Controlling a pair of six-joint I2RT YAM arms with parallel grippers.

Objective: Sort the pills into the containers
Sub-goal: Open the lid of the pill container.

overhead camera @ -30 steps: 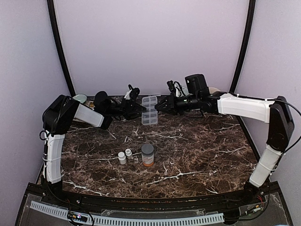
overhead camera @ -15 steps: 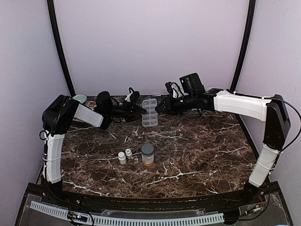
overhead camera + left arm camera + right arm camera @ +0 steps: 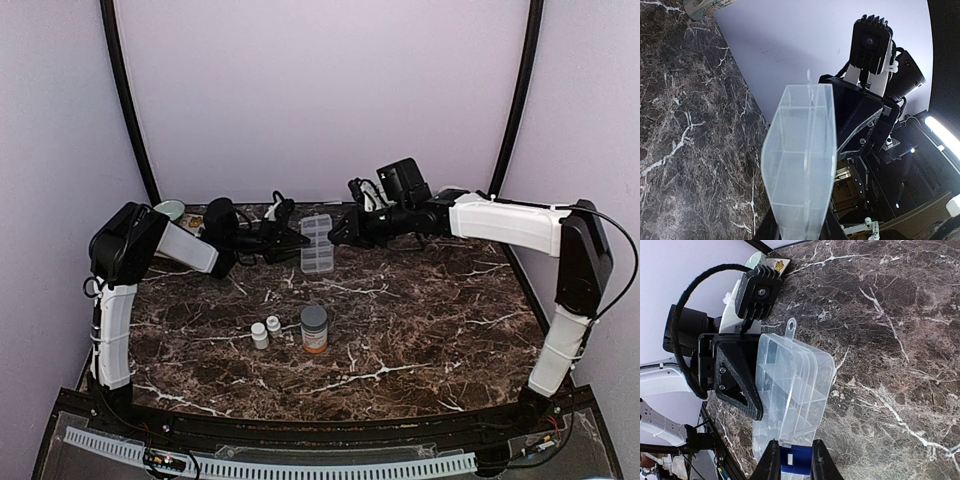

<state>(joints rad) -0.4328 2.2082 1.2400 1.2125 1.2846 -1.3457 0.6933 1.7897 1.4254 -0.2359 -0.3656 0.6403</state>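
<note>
Since a second ago my right gripper (image 3: 335,232) has lowered slightly and the pill box (image 3: 315,243), just ahead of it, now looks folded together, pinched at opposite edges by it and my left gripper (image 3: 296,240), so, with no pills visible, sorting seems not started.
</note>
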